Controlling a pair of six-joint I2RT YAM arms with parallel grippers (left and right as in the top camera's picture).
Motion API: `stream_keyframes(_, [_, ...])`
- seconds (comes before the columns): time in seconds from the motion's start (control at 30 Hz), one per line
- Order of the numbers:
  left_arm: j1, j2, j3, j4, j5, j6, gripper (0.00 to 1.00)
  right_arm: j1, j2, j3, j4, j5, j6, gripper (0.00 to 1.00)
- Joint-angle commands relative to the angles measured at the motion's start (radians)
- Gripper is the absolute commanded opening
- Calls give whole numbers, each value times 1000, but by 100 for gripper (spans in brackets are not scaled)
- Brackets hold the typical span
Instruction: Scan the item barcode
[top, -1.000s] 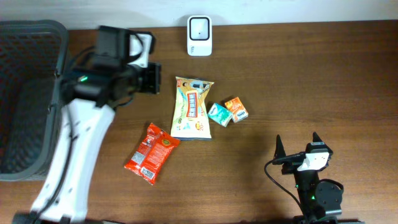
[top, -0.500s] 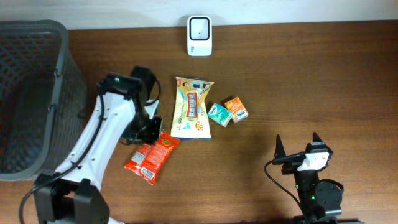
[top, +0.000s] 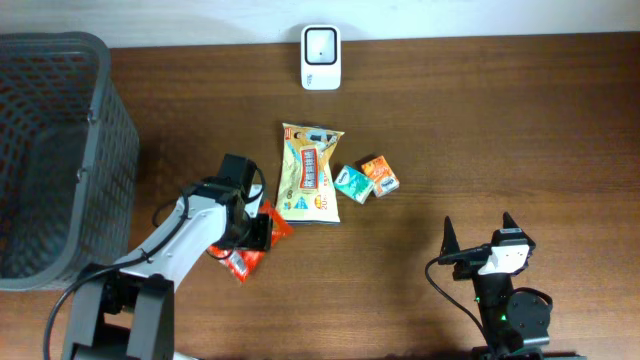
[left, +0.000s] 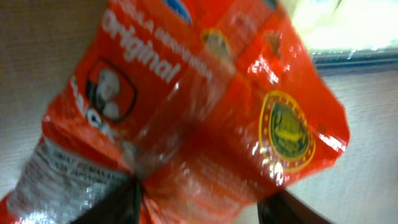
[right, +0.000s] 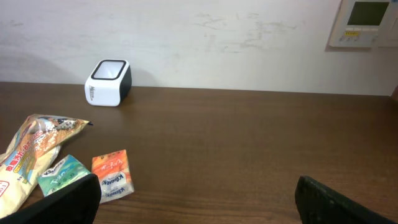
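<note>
Left gripper (top: 261, 234) dropped onto red snack packet (left: 186, 124), "Original" legible, jaws parted astride it, right gripper (right: 199, 199) splayed.

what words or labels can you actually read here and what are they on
"Original": white lettering on the red snack packet.
Other print on that packet: blurred, unreadable.
Print on the yellow snack bag, teal pack and orange pack: too small to read.
Side label on the white scanner, display on the wall panel: too small to read.
</note>
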Motion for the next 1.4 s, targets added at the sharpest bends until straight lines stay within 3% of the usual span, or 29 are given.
stream_keyframes(0.0, [-4, 28, -69, 181, 16, 6, 56, -7, -6, -9, -2, 2, 4, 98])
stream_keyframes(0.27, [-4, 28, -69, 574, 18, -296, 52, -7, -6, -9, -2, 2, 4, 98])
stream_keyframes(0.4, [-4, 28, -68, 676, 107, -304, 49, -7, -6, -9, -2, 2, 4, 98])
stream_keyframes(0.5, [13, -10, -6, 597, 138, -286, 38, -7, -6, -9, -2, 2, 4, 98])
stream_keyframes(0.63, [32, -66, 104, 265, -42, -162, 37, -7, -6, -9, -2, 2, 4, 98])
stream_keyframes(0.73, [31, -51, 101, 78, -78, -161, 36, -7, -6, -9, -2, 2, 4, 98])
stream_keyframes(0.8, [31, -29, 82, 13, -124, -232, 33, -7, -6, -9, -2, 2, 4, 98])
stream_keyframes(0.9, [10, 33, 49, 23, -121, -294, 33, -6, -6, -9, -2, 2, 4, 98])
stream_keyframes(1.07, [-14, 114, 42, 141, -76, -335, 42, -7, -6, -9, -2, 2, 4, 98])
stream_keyframes(1.23, [-14, 114, 42, 342, 68, -333, 40, -6, -6, -9, -2, 2, 4, 98])
stream_keyframes(1.37, [-14, 114, 56, 404, 76, -288, 39, -7, -6, -9, -2, 2, 4, 98])
